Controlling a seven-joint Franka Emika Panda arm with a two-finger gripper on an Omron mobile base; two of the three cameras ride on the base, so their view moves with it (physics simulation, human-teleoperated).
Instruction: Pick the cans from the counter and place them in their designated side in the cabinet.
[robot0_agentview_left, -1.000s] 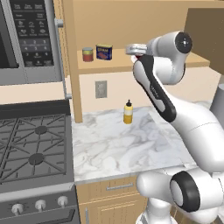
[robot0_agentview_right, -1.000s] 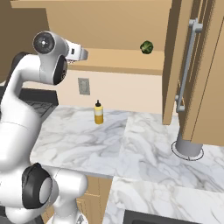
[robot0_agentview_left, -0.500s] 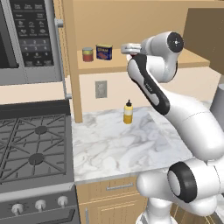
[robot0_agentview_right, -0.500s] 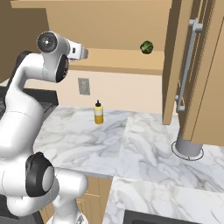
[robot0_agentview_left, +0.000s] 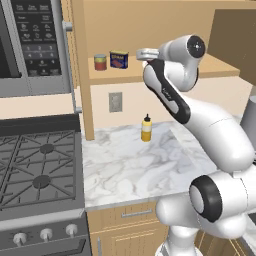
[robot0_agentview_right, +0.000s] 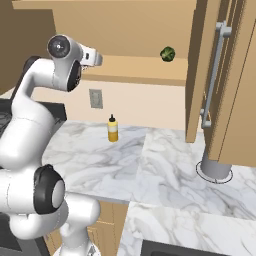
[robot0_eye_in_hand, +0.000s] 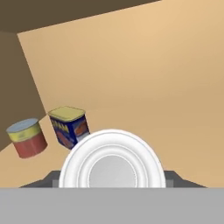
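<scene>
Nothing sits clamped between the fingers, partly open.

My arm (robot0_agentview_left: 172, 97) is glossy white plastic; the counter (robot0_agentview_left: 135, 165) looks like smooth veined marble; the cabinet (robot0_agentview_left: 225, 65) is matt tan wood; the blue tin (robot0_eye_in_hand: 69, 127) has a dull yellow metal lid.

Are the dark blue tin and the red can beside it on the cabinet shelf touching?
Apart. In the left base view a strip of tan back wall shows between the dark blue tin and the red can; the hand view shows the same gap.

Both base views overlook counter (robot0_agentview_left: 130, 165); hand view faces cabinet (robot0_eye_in_hand: 144, 74).
</scene>
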